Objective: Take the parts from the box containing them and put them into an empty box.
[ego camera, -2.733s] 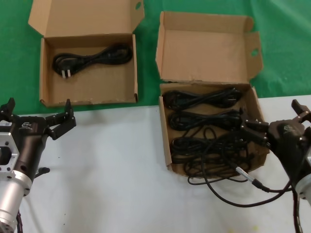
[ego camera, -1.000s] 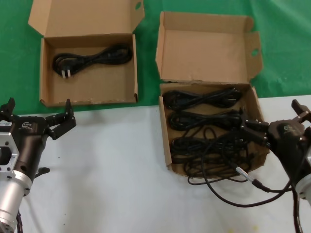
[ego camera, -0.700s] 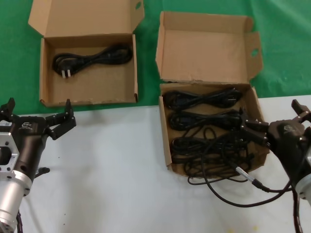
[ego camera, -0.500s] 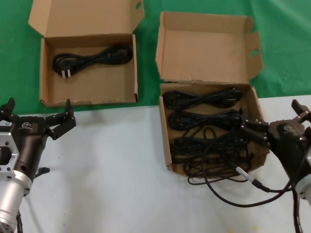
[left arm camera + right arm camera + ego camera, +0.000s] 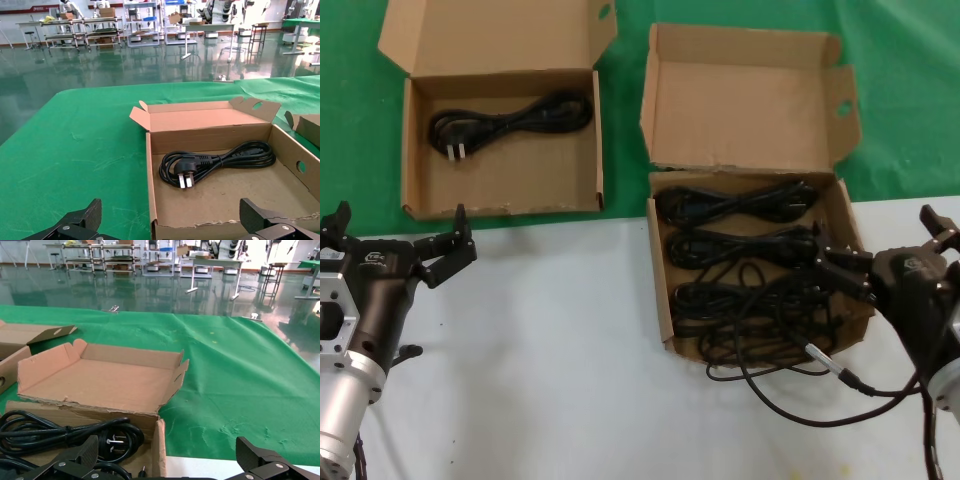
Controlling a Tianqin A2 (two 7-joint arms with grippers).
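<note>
We could read no writing on either carton; a small pale emblem sat on each gripper body, too small to make out. The work lay on a white tabletop (image 5: 570, 350) whose far part was covered by green cloth (image 5: 900, 90), and beyond it the wrist views showed a hall with a glossy green floor, metal racks (image 5: 80, 30) and more tables. The winged-lid box (image 5: 760, 265) stood at the robot's right, across the cloth's edge, lid up, holding several black power cords (image 5: 740, 245) in looped bundles — one cord trailing over the near wall onto the white surface. Close by to the left, on the cloth, the flat-lidded box (image 5: 500, 140) held a single power cord (image 5: 510, 120) near its far wall, its plug prongs showing. The right gripper (image 5: 885, 255) hovered at the near right corner of the full box with its fingers spread wide, holding nothing. The left gripper (image 5: 395, 235) waited over the white tabletop just in front of the flat-lidded box — likewise spread and empty.
</note>
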